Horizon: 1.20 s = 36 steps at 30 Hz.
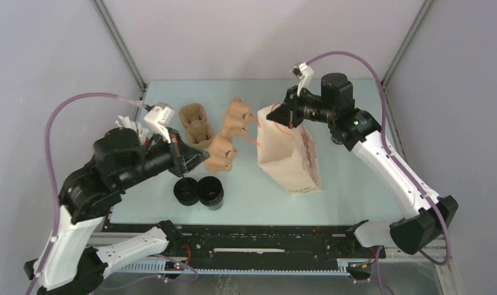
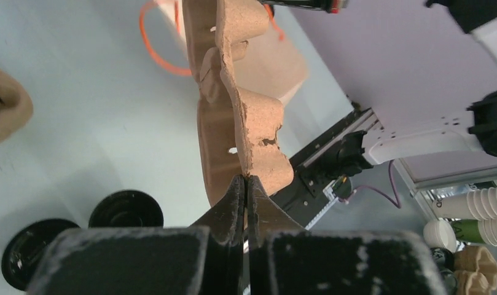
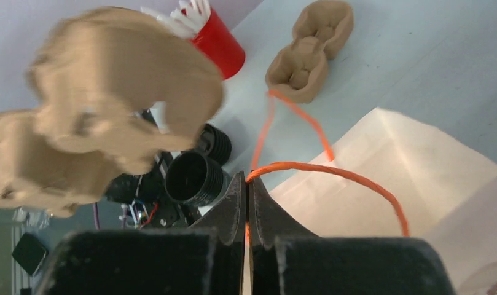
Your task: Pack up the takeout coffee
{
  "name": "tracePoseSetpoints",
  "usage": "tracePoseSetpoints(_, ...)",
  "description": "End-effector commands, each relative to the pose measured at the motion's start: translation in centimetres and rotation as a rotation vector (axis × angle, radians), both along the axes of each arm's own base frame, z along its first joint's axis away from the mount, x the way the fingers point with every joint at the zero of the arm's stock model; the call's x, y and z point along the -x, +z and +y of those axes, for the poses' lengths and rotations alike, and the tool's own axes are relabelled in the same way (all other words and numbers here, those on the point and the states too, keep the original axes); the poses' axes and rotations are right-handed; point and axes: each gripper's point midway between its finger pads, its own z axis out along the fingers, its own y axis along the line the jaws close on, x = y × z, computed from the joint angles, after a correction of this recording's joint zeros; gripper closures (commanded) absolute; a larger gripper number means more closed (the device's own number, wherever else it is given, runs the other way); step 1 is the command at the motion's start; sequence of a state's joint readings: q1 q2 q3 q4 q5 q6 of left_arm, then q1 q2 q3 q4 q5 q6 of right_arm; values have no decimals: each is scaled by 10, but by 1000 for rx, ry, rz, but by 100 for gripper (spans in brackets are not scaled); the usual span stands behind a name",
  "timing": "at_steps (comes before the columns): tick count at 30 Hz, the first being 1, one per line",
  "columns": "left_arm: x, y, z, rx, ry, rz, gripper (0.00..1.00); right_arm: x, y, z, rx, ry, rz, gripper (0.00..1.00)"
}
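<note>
My left hand (image 2: 246,184) is clamped shut on the rim of a brown pulp cup carrier (image 2: 233,104), holding it raised and on edge over the left half of the counter (image 1: 356,184). My right hand (image 3: 247,184) is closed, pinching the orange string handle (image 3: 332,175) of a cream paper bag (image 1: 292,160) right of centre. Two black coffee cups (image 1: 186,191) sit touching each other by the near edge, left of centre (just nearer than the raised carrier). A second carrier (image 1: 195,126) lies toward the far-left corner.

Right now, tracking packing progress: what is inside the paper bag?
No items are seen in the paper bag; only its bare inner walls show. Two black cups sit outside on the table.
</note>
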<state>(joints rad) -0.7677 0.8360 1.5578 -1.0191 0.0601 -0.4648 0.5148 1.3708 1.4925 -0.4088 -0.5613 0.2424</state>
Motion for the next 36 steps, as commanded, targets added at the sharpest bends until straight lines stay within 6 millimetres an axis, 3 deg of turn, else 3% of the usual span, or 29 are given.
tracePoseSetpoints(1,-2,-39,-10,-44,22,179,100,27,10,-3,-10,87,-149,100)
tracePoseSetpoints(4,2,-54,-12,-68,11,240,100,36,7,3,10,98,-162,100)
tracePoseSetpoints(16,3,-72,-20,-115,-13,316,100,62,21,27,15,131,-264,100)
tracePoseSetpoints(23,-4,-58,-24,-153,-27,300,100,76,33,37,20,173,-321,100)
tracePoseSetpoints(30,-10,-77,-28,-280,-64,349,100,88,32,50,67,210,-382,100)
tracePoseSetpoints(36,-12,-60,-24,-300,-78,285,100,88,25,56,73,233,-390,100)
